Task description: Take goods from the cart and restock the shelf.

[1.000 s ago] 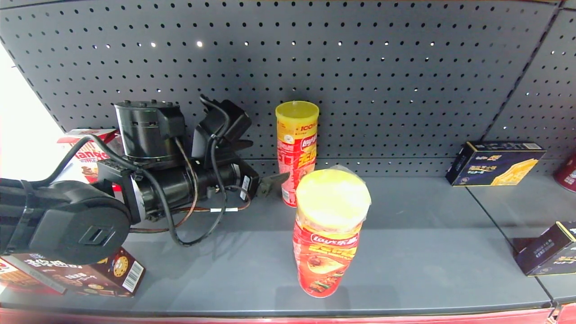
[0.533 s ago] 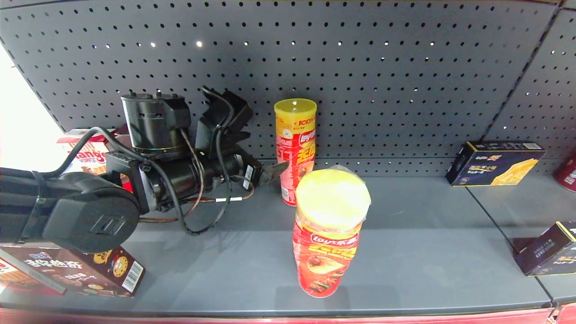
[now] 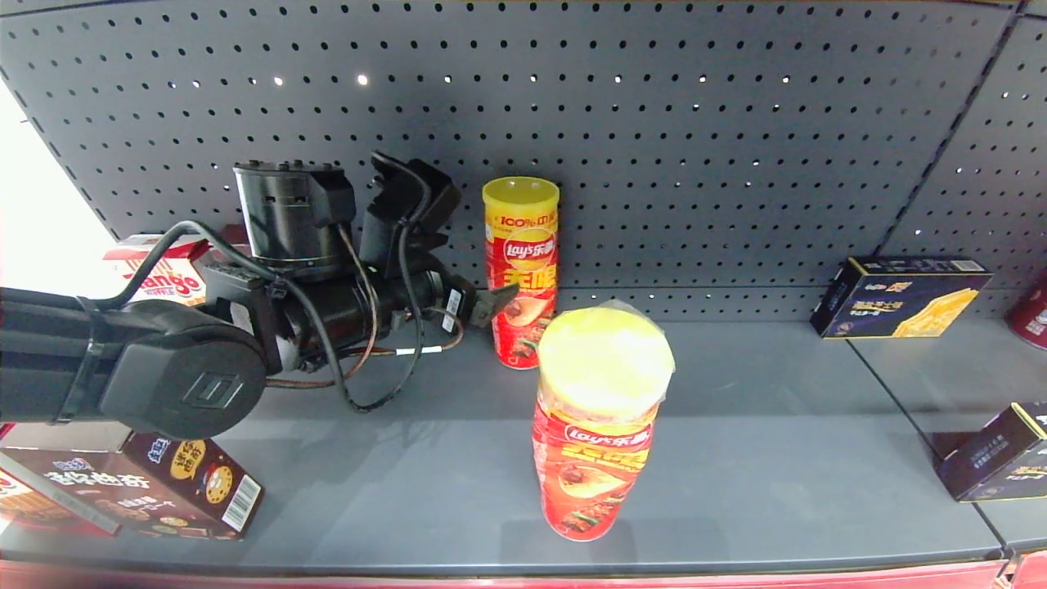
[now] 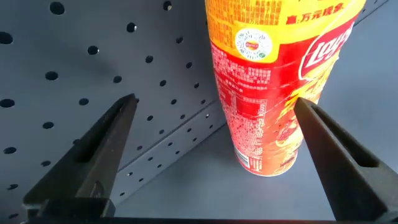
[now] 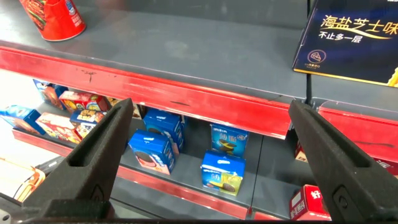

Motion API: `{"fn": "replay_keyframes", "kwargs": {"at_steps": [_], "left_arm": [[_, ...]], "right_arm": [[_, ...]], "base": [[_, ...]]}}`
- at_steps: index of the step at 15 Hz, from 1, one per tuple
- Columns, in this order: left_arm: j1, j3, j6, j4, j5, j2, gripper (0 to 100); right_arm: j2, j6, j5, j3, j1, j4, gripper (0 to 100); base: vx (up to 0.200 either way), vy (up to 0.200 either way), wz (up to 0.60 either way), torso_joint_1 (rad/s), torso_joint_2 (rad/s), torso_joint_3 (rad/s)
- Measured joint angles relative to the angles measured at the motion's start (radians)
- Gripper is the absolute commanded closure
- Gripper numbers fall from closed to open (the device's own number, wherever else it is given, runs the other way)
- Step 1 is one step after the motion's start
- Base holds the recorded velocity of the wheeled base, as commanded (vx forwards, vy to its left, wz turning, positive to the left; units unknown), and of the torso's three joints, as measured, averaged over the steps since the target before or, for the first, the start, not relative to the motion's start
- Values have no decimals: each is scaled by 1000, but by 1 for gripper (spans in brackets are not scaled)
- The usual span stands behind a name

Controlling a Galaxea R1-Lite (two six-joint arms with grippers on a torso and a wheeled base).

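Fingers point(image 4: 99, 149) of the left gripper point(image 3: 497, 304) are spread wide and hold nothing. Between them, a little beyond the tips, stands a tall red chip can with a yellow lid point(image 3: 521, 270). It is upright at the back of the grey shelf point(image 3: 777, 458), close to the perforated back panel point(image 3: 654, 123). In the left wrist view the can sits nearer one finger than the other, and from the head view one fingertip overlaps the can's lower side. Whether it touches cannot be told.

A second chip can point(image 3: 601, 425) of the same kind stands upright nearer the shelf's front, well in front of the first. A brown snack box point(image 3: 188, 491) lies at the front on the robot's left, under the left arm. A dark blue box point(image 3: 900, 296) stands at the back on the right.

The right gripper point(image 5: 211, 106) hangs low before the shelf's red front edge point(image 5: 186, 93), its fingers point(image 5: 93, 155) also spread and empty, with blue cartons point(image 5: 224, 168) on a lower shelf beyond.

The placing looks done. The risk is in drawing back. The can is tall and narrow, so a sideways drift of the near finger could tip it against the panel or into the front can. A low, sweeping retreat of the arm could also nudge the front can toward the edge.
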Motion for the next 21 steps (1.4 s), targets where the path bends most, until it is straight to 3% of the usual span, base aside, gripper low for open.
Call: {"fn": "replay_keyframes", "kwargs": {"at_steps": [4,15,21], "left_arm": [[1,10,12,0,16,-8,0],[2,20,22,37,142,-42,0],[1,30,22,47,149,-54,0]], "right_arm": [[0,0,0,0,0,0,0],[0,0,0,0,0,0,0],[0,0,0,0,0,-1,0]], "base": [[0,0,0,0,0,0],[0,0,0,0,0,0],[0,0,0,0,0,0]]}}
